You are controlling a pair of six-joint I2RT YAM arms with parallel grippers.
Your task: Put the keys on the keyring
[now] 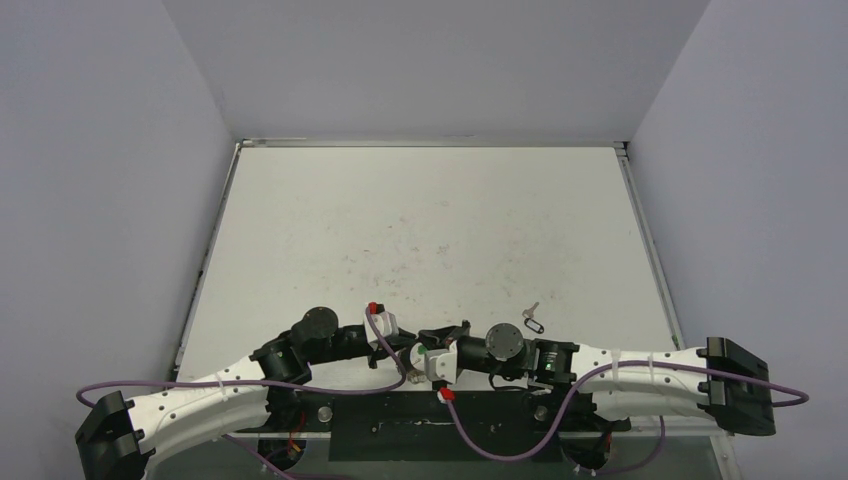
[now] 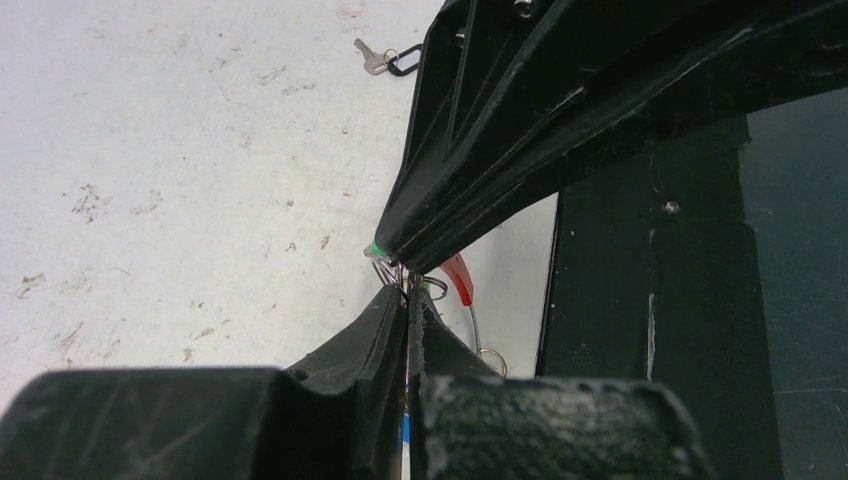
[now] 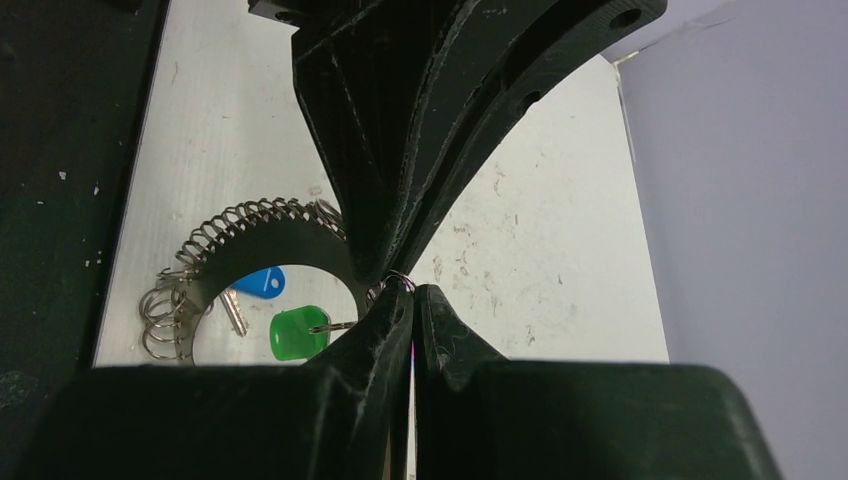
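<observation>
Left wrist view: the left gripper had its jaws pressed together, with thin wire turns of the keyring entering the seam at the tips, so it was clamped on the keyring. The right gripper came in from the upper right, tip to tip with the left one. The keyring's red section hung just beside the contact point, and a sliver of green showed at the right gripper's tip.

Right wrist view: the right gripper's jaws were also together, with a fine wire at the seam. Whether that wire was pinched could not be resolved. Only this view showed the rest of the keyring: a silvery coil arcing left of the tips, a cluster of small rings at its far end, the blue key inside the arc and the green key just below it, close to the right gripper's fingers.

Overhead view: both grippers met at the middle of the table's near edge, and the keyring was almost wholly hidden beneath them. A loose key with a black-framed label tag lay on the table to the right, apart from the grippers. The left wrist view showed it too. The right wrist view did not.
</observation>
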